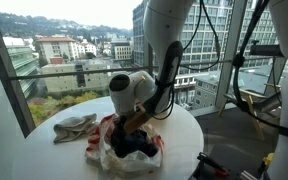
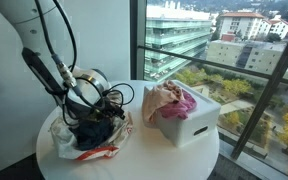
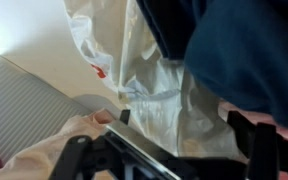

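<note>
My gripper (image 3: pixel 182 122) is low over a translucent white plastic bag (image 3: pixel 144 70) with red print. Its two fingers are spread wide and the bag's crumpled plastic lies between them. A dark blue garment (image 3: pixel 234 45) fills the bag's opening just beyond the fingers. In both exterior views the gripper (image 1: pixel 134 122) (image 2: pixel 96 108) reaches down into the bag (image 1: pixel 112 158) (image 2: pixel 104 152), which sits on a round white table (image 1: pixel 184 130) (image 2: pixel 144 160) with the blue garment (image 1: pixel 134 145) (image 2: pixel 89 135) inside it. Nothing is clamped in the fingers.
A beige cloth (image 1: pixel 74 126) lies loose on the table beside the bag. A white box (image 2: pixel 189 125) holding pink and beige clothes (image 2: pixel 172 100) stands on the table. Tall windows (image 2: pixel 214 40) run close behind the table. Cables hang along the arm (image 2: pixel 59 60).
</note>
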Robot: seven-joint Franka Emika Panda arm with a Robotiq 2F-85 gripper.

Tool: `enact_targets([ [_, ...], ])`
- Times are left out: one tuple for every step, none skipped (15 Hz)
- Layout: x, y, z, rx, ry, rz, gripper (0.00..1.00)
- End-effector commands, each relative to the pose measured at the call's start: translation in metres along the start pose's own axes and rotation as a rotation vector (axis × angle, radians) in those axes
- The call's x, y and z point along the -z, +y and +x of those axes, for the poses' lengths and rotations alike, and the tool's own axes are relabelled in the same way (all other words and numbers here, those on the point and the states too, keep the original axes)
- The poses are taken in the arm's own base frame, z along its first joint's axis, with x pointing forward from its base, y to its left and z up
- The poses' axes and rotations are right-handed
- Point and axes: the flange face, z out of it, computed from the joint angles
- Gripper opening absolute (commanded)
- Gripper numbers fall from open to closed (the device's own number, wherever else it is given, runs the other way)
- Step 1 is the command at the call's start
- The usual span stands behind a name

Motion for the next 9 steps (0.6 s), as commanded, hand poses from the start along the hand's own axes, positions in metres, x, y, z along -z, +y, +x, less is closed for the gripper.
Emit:
enact_targets([
  [-0.0038,-0.0026,-0.0003,-0.003,0.009,0.000,0.68],
  [-0.0044,-0.0022,-0.0004,-0.004,0.007,-0.003,0.58],
  [-0.0046,-0.0019,0.0001,-0.011,0.004,-0.009,0.50],
  [-0.0051,-0.0016,0.0001,-0.010,0.002,-0.013,0.42],
  [-0.0053,-0.0012,0.0002,-0.015,-0.002,-0.018,0.35],
  [-0.0059,-0.0008,0.0004,-0.018,-0.003,-0.026,0.28],
  [-0.0067,-0.0006,0.0003,-0.018,-0.005,-0.031,0.20],
  [-0.0071,0.0000,0.0005,-0.021,-0.007,-0.046,0.13],
  [-0.0074,0.0012,0.0015,-0.028,-0.004,-0.070,0.04],
])
